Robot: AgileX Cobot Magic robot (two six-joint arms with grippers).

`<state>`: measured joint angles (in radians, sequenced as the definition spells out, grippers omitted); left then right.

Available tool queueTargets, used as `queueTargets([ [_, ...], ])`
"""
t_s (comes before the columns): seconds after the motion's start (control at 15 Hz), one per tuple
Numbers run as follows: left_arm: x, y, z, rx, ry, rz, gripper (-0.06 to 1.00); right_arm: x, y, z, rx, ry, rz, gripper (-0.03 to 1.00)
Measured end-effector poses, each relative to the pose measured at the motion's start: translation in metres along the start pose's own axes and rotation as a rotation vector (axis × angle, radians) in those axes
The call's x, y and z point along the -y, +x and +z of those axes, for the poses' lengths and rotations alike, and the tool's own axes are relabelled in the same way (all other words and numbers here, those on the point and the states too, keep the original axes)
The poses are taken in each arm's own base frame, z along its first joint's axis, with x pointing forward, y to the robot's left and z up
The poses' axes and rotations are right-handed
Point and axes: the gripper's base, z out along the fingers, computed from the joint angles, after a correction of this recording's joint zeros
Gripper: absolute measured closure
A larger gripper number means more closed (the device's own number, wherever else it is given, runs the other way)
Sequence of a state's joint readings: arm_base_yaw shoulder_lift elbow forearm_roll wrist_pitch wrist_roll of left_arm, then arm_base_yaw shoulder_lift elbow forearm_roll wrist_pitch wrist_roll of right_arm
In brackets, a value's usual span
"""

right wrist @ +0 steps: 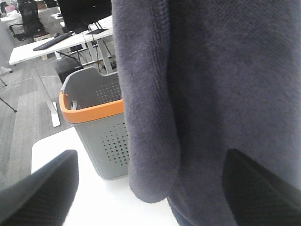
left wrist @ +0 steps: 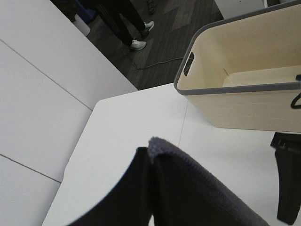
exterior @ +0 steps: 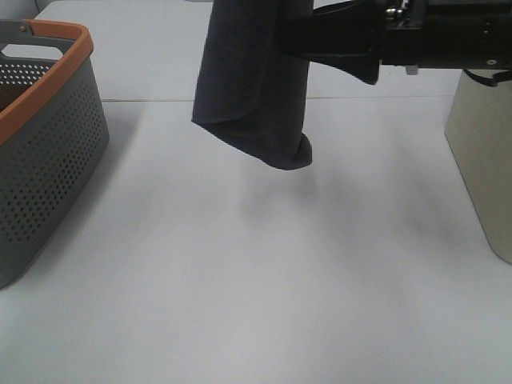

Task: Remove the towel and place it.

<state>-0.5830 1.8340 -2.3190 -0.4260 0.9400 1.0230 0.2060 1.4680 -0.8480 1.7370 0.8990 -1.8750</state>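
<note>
1. Soft charcoal-grey towel (exterior: 252, 80): hangs folded above the white counter (exterior: 240, 280).
2. My left pincer (left wrist: 150, 162): closed, apparently gripping the towel's edge.
3. My right pincer (right wrist: 150, 193): spread wide, either side of the towel.

Dark charcoal-grey towel (exterior: 252, 80), plain and soft, hanging folded in mid-air, lower end clear of the table

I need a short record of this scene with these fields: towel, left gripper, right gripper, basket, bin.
towel: dark grey, hanging folded in the air above the table
left gripper: shut on the towel
right gripper: open, jaws on either side of the towel
basket: grey, perforated, orange rim, on the left of the table
bin: beige, on the right of the table
</note>
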Motion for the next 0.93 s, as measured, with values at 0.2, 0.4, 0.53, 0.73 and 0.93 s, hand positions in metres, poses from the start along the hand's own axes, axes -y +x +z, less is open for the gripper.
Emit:
queueTargets([
  [0.2, 0.001, -0.001, 0.000, 0.009, 0.010, 0.016, 0.94, -0.005, -0.006, 0.037, -0.026, -0.072, -0.069, 0.23],
  [0.4, 0.001, -0.001, 0.000, 0.009, 0.013, 0.014, 0.94, 0.006, -0.007, 0.050, -0.042, -0.042, -0.082, 0.23],
  [0.53, 0.001, -0.001, 0.000, 0.009, 0.013, 0.021, 0.94, 0.004, -0.006, 0.051, -0.034, -0.088, -0.051, 0.23],
  [0.73, 0.001, -0.001, 0.000, 0.009, 0.013, 0.025, 0.94, -0.007, -0.005, 0.051, -0.041, -0.195, 0.030, 0.23],
  [0.93, 0.001, -0.001, 0.000, 0.008, 0.013, 0.026, 0.94, -0.032, 0.002, 0.065, -0.110, -0.307, 0.026, 0.27],
])
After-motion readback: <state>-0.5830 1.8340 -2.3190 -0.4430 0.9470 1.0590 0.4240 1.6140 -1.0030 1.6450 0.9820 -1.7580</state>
